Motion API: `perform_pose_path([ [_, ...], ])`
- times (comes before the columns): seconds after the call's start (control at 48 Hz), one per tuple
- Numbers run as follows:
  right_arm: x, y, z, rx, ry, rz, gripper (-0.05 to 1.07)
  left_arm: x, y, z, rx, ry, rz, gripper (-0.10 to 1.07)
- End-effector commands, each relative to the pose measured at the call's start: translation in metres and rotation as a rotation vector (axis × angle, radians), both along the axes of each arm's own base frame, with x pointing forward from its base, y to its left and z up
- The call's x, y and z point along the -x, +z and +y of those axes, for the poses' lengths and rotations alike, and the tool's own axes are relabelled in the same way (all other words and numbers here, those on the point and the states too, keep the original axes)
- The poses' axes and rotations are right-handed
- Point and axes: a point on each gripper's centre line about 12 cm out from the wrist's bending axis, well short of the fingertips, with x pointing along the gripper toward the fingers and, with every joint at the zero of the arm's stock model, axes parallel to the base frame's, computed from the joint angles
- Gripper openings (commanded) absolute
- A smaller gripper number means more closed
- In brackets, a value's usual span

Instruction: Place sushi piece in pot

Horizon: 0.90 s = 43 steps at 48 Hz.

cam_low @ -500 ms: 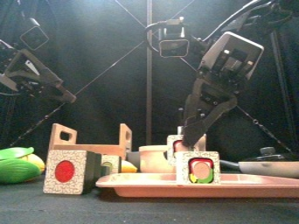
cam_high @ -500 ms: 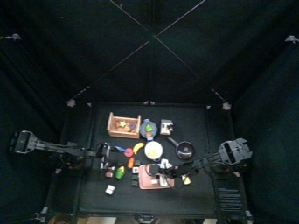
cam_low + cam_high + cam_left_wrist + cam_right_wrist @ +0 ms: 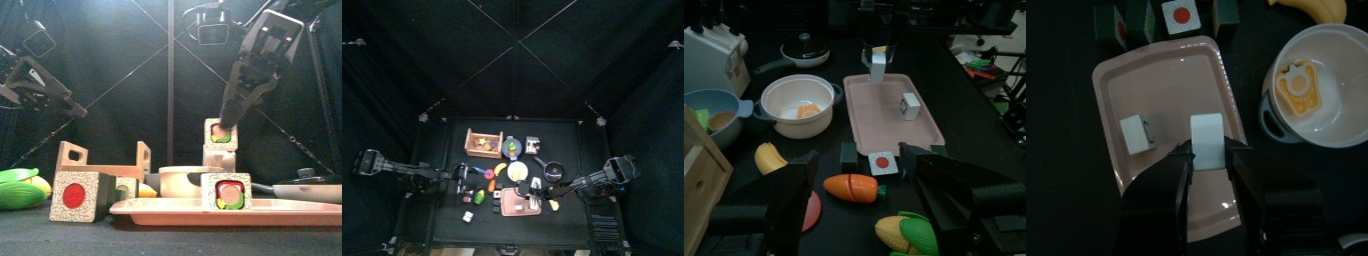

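glossy pink plastic tray point(image 3: 1126, 95); smooth wooden crate point(image 3: 83, 158); shiny white pot-like bowl point(image 3: 1331, 62); matt black table point(image 3: 971, 120).

Take the tray point(image 3: 267, 208) as landmark: one sushi piece point(image 3: 225, 191) stands on it, and a second sushi piece point(image 3: 221, 134) hangs above it, pinched in the right gripper point(image 3: 223, 126). Left of the tray, at the table's front, stands a third sushi block point(image 3: 76, 195), with the wooden crate point(image 3: 104, 160) behind that and a corn cob point(image 3: 19, 188) further left. Behind the tray sits the bowl point(image 3: 799, 100) (something lies in it), and the frying pan point(image 3: 305, 184) is behind the tray's right end.
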Motion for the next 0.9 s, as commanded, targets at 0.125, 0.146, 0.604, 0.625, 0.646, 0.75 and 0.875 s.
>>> perform_pose_path([
  [0.125,0.026,0.008,-0.010,-0.069,-0.121,-0.047,0.59,-0.003,0.004,0.000,0.004,0.001,-0.012,0.98],
  [0.146,0.028,0.007,-0.012,-0.070,-0.134,-0.052,0.59,-0.003,0.004,0.000,0.004,0.001,-0.012,0.98],
  [0.604,0.042,-0.017,-0.039,-0.060,-0.393,-0.096,0.59,-0.003,0.004,0.000,0.005,0.002,-0.014,0.98],
  [0.625,0.043,-0.018,-0.039,-0.060,-0.396,-0.096,0.59,-0.003,0.004,0.000,0.004,0.001,-0.014,0.98],
  [0.646,0.043,-0.019,-0.038,-0.062,-0.398,-0.093,0.59,-0.003,0.004,0.000,0.004,0.001,-0.014,0.98],
  [0.75,0.041,-0.018,-0.036,-0.072,-0.401,-0.092,0.59,-0.003,0.004,0.000,0.005,0.002,-0.012,0.98],
  [0.875,0.035,-0.016,-0.029,-0.075,-0.381,-0.098,0.59,-0.003,0.004,0.000,0.004,0.001,-0.012,0.98],
])
